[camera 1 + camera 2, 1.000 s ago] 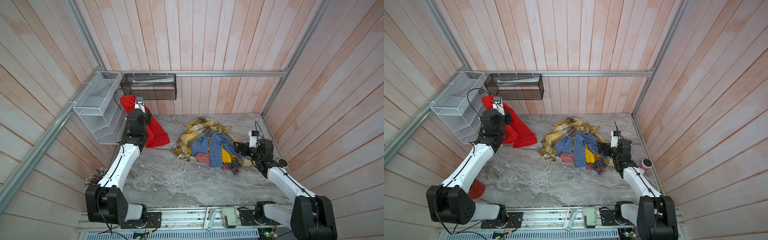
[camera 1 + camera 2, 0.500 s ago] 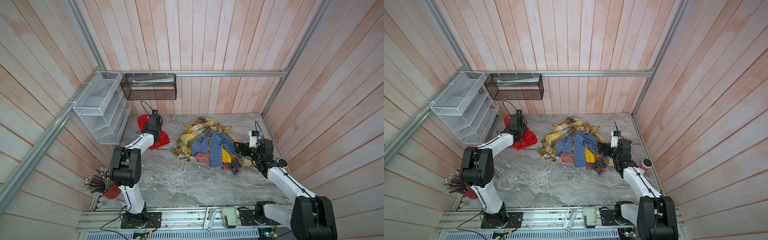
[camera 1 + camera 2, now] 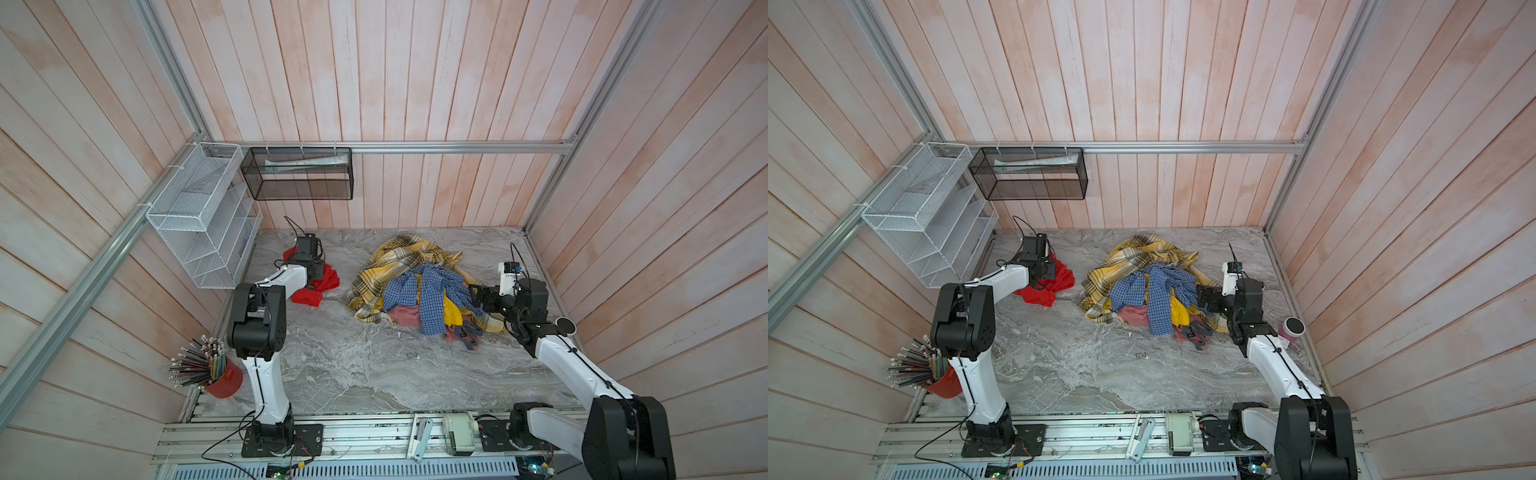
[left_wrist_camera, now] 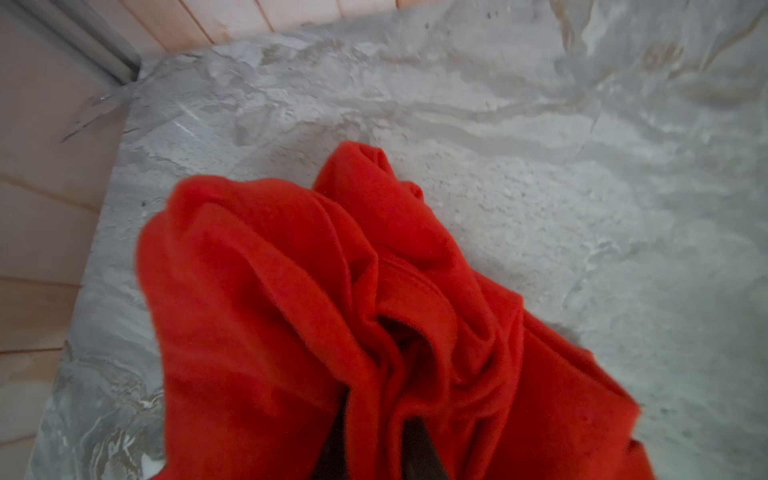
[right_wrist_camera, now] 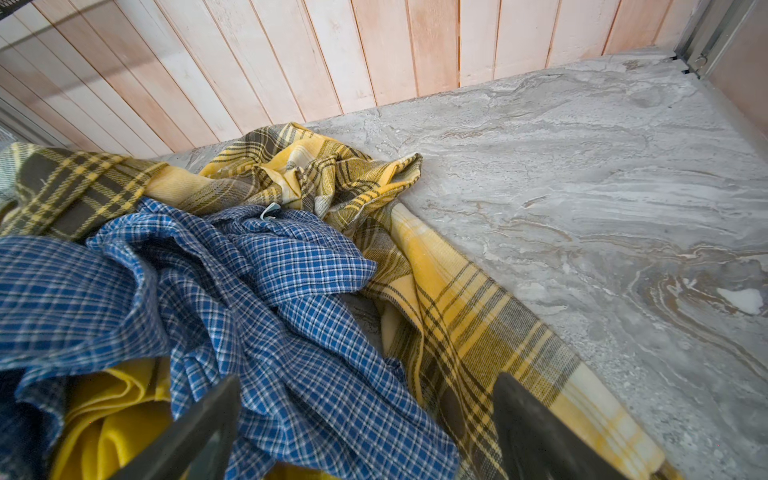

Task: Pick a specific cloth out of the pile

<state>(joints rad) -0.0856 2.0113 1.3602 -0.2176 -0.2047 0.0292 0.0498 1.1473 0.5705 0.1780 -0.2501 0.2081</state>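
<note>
In both top views the left arm, raised a second ago with the plain bright red thin cloth [image 3: 323,281] draped from it near the white wire rack [image 3: 199,224], has come down to the grey marbled desk [image 3: 345,365]; the red cloth, then spread long, now lies bunched in a small heap at the far left of the desk, well apart from the pile of mixed garments [image 3: 419,291]; the left hand [image 3: 312,270] sits low on that heap, its fingers hidden by the wrist, so its opening cannot be told here; the right arm and the pile look unchanged, the right hand [image 3: 478,296] at the pile's right edge; a red cup of pencils [image 3: 222,380] stands by the left arm's base, uncovered since the arm dropped; in a top view the same holds, the red cloth [image 3: 1059,279] under the left hand [image 3: 1045,269] and the right hand [image 3: 1206,299] touching the pile [image 3: 1154,291]; in the left wrist view the red cloth [image 4: 291,291] fills the frame in folds on the desk [image 4: 582,208]; two dark fingers [image 4: 419,453] stand a narrow gap apart with a fold of red cloth between and over them, though whether they press it I cannot tell; in the right wrist view the right hand [image 5: 365,432] is spread wide, its fingers [image 5: 536,428] over the blue checked shirt [image 5: 249,291] and large yellow plaid cloth [image 5: 457,316], gripping nothing
</note>
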